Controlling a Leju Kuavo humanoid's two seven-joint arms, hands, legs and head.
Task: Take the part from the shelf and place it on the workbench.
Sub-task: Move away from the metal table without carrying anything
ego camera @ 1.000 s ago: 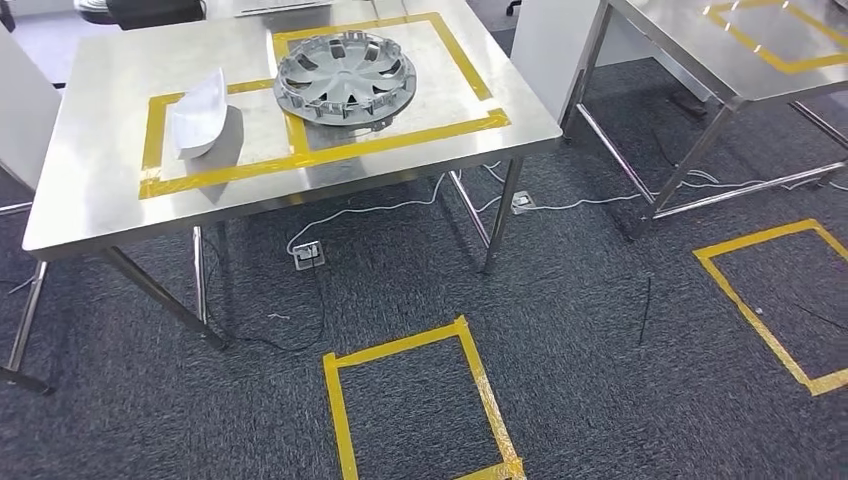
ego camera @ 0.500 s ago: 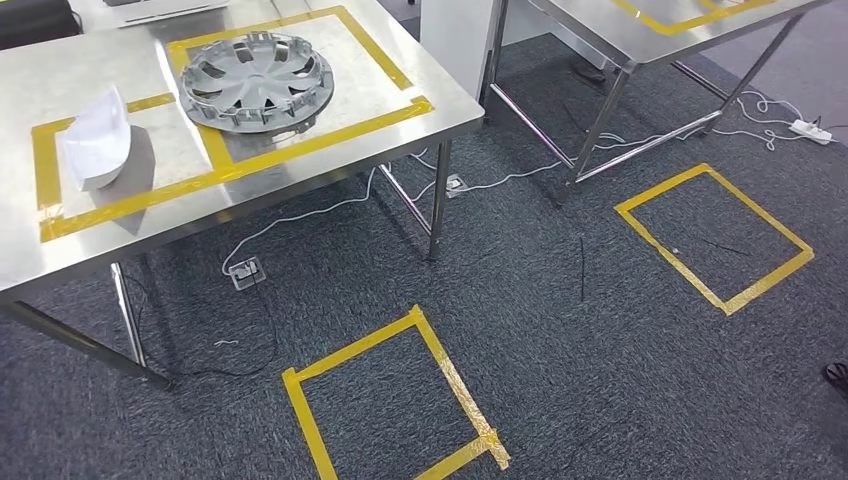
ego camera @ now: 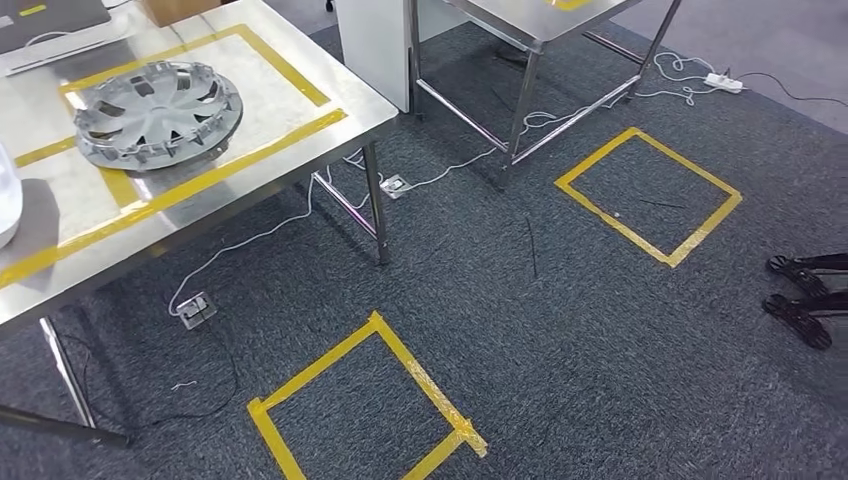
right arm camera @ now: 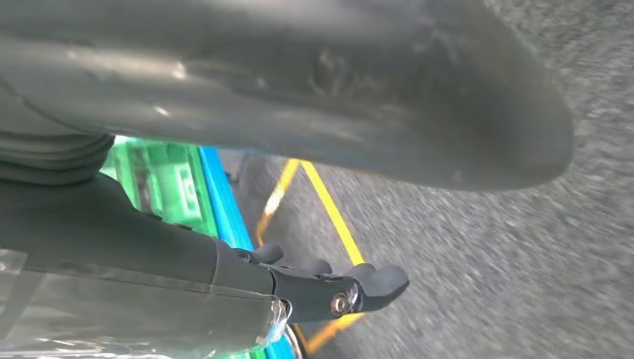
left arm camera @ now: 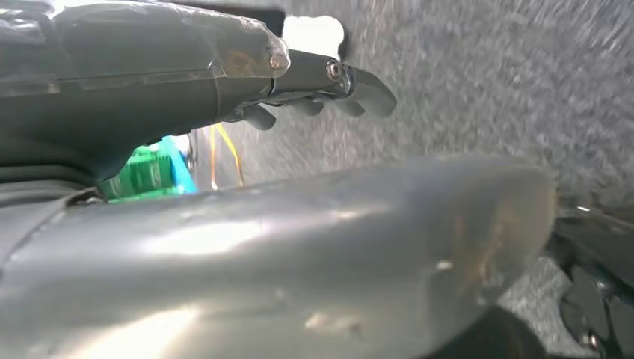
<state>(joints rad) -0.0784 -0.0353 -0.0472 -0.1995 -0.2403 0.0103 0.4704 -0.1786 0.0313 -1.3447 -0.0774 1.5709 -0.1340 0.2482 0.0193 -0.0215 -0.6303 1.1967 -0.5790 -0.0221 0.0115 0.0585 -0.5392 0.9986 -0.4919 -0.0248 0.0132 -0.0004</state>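
Observation:
A steel workbench (ego camera: 300,130) marked with yellow tape stands at the upper left of the head view. A silver wheel cover (ego camera: 158,112) lies on it inside a taped box. A white curved part (ego camera: 5,195) shows at the picture's left edge on the same top. My left hand (left arm camera: 269,239) hangs over the grey carpet with its fingers (left arm camera: 359,86) apart from the thumb and nothing in it. My right hand (right arm camera: 284,82) hangs the same way, its fingers (right arm camera: 374,284) spread, holding nothing.
A second steel table (ego camera: 520,20) and a white cabinet (ego camera: 375,40) stand at the back. Two yellow tape squares (ego camera: 420,375) (ego camera: 613,223) mark the carpet. White cables, a floor socket (ego camera: 195,308) and a power strip (ego camera: 722,80) lie about. Black chair casters (ego camera: 805,300) sit at right.
The whole picture has shifted: the camera has turned to the right, so the workbench and floor squares now sit further left. Nothing on the table has moved.

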